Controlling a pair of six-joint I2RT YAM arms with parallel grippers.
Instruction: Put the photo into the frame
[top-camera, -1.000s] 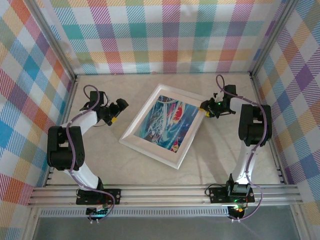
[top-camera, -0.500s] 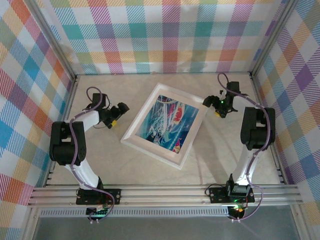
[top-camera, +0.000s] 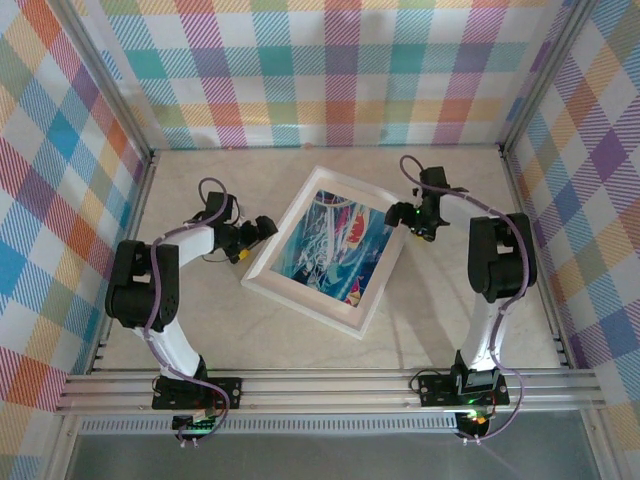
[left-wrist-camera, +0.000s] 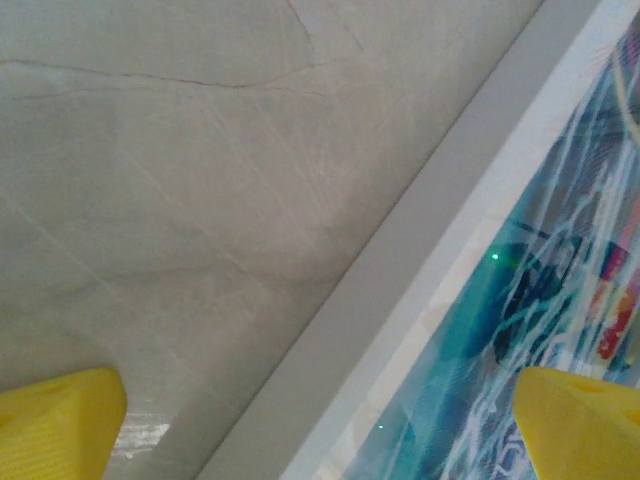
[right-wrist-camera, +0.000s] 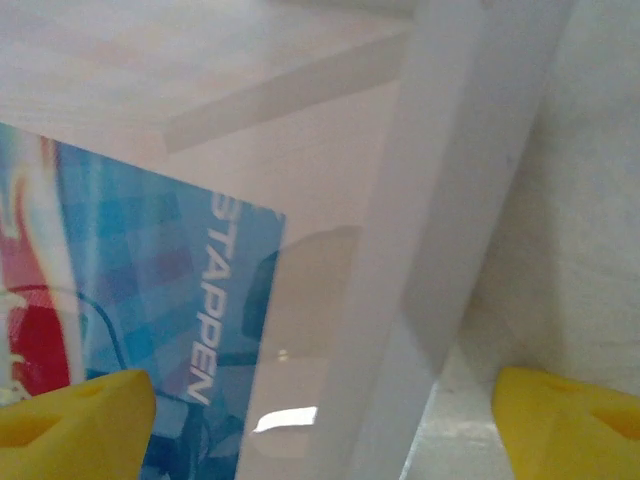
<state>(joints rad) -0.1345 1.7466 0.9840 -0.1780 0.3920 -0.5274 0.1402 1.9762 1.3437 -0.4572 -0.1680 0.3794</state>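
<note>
Since the photo (top-camera: 325, 245) already lies inside the frame (top-camera: 300, 306), which rests flat and askew on the surface (top-camera: 430, 320), the step in hand looks like settling or squaring it rather than carrying it. The left pincer (top-camera: 258, 232) sits at the frame's left rail and the right pincer (top-camera: 402, 214) at its far right corner. Both have their fingers apart and hold nothing. To do this well, I would keep both low and level and press on the white moulding only. The push from the two sides should match, so the frame does not spin or ride up, and the inner fingers should stay off the print.

From above, the whole layout and the frame's tilt are plain, but not how the fingers sit. The left wrist camera shows that arm's yellow fingers straddling the rail, one over bare surface and one over the teal swirls. The right wrist camera shows the same straddle, plus printed lettering (right-wrist-camera: 205, 300) and a glossy reflection. Whether the print sits fully under the pane, I cannot tell.
</note>
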